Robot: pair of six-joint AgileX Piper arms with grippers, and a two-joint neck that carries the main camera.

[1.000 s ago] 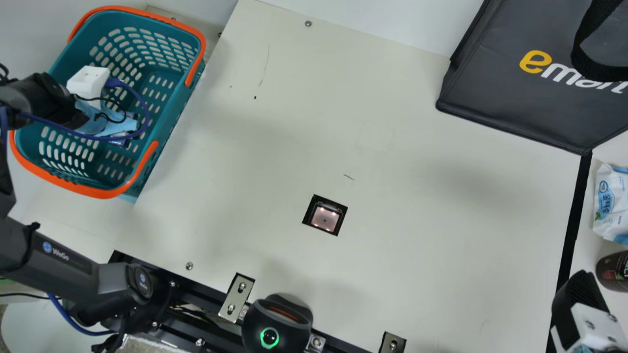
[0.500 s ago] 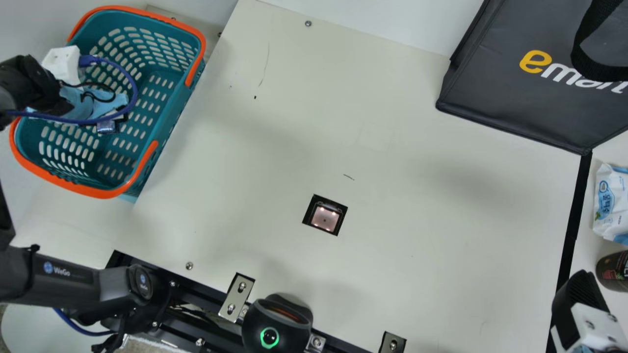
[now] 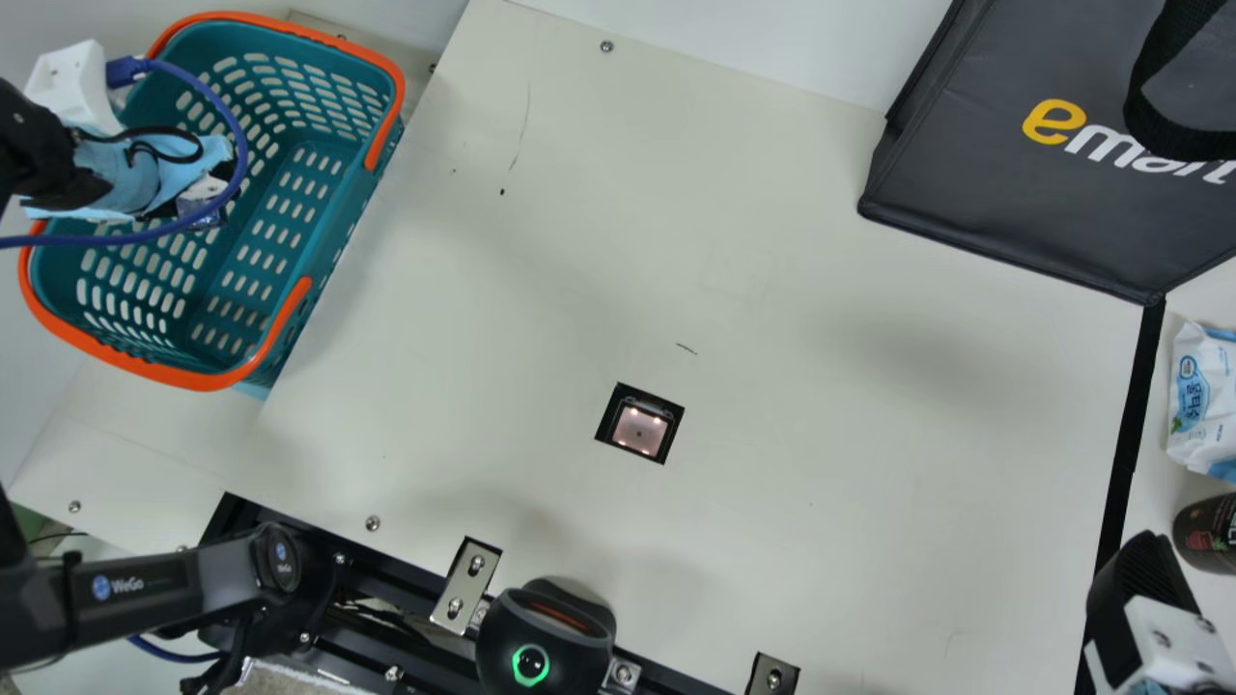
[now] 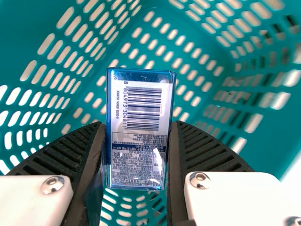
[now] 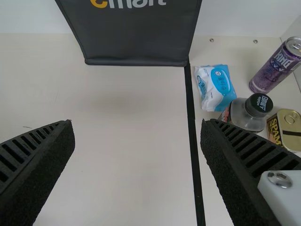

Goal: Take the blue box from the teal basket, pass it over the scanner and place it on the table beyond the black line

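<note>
A barcode (image 4: pixel 143 108) and fine print cover the label of the blue box (image 4: pixel 141 73), clasped in the down-pointing left gripper (image 3: pixel 198 193) over the teal basket (image 3: pixel 275 232). The right gripper (image 3: pixel 1141 584) hangs wide open above the table (image 3: pixel 821 405).

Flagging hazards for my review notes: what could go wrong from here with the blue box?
The left hand grips the blue box with its barcode toward the wrist camera, so the scanner may miss it. The looped blue cable beside that hand could snag the teal basket. Beyond the black line, the bottle or wipes packet might get knocked.
</note>
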